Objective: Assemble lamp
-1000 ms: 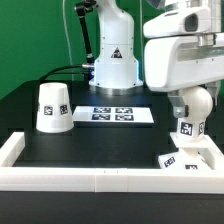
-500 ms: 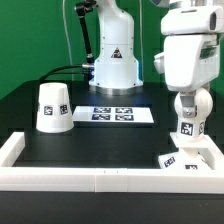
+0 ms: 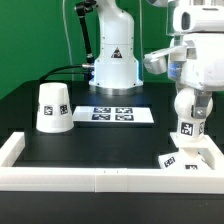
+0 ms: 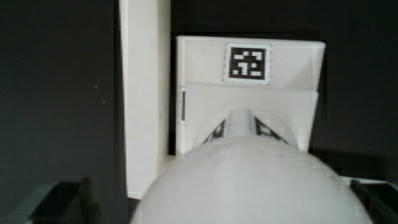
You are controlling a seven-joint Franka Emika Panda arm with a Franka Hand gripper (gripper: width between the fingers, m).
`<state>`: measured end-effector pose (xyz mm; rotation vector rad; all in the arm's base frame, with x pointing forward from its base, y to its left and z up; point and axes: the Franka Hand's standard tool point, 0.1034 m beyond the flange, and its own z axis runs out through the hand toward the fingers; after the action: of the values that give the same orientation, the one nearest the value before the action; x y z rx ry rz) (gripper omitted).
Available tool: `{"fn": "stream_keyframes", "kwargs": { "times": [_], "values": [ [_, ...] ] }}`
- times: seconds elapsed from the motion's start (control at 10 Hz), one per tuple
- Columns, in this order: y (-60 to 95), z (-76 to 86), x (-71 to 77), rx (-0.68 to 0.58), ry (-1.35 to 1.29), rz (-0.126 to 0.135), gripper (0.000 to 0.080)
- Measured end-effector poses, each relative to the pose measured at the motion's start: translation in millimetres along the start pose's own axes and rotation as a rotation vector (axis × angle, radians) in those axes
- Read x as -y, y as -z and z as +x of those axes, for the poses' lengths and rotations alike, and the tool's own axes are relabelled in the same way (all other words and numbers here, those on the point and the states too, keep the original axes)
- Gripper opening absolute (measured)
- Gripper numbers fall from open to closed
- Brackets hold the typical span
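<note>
- The gripper (image 3: pixel 195 104) pinches the bulb (image 3: pixel 187 128), and holds it upright over the square base (image 3: pixel 186 156).
- The shade (image 3: pixel 52 107) stands well apart, near the marker board (image 3: pixel 118 115).

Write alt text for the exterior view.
A white robot arm reaches down to the tagged bulb, which is upright over the square base at the exterior view's right. The shade stands apart at that view's left, with the marker board lying between.

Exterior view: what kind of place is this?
Probably a robotics lab bench: black tabletop fenced by a low white wall, a thin flat white marker board with square tags, a white robot arm mounted behind, green backdrop.
</note>
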<state>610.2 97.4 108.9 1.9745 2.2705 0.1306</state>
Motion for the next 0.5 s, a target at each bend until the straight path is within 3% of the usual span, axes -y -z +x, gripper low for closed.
{"fn": "stream_keyframes", "kwargs": {
  "times": [0.3,0.4,0.5],
  "values": [
    [-2.7,2.3,3.1,0.018,0.052,0.003,0.0699],
    [-3.9,5.2,4.4,0.017,0.053,0.006,0.0571],
    [-4.0,4.1,4.3,0.017,0.052,0.006,0.0573]
  ]
}}
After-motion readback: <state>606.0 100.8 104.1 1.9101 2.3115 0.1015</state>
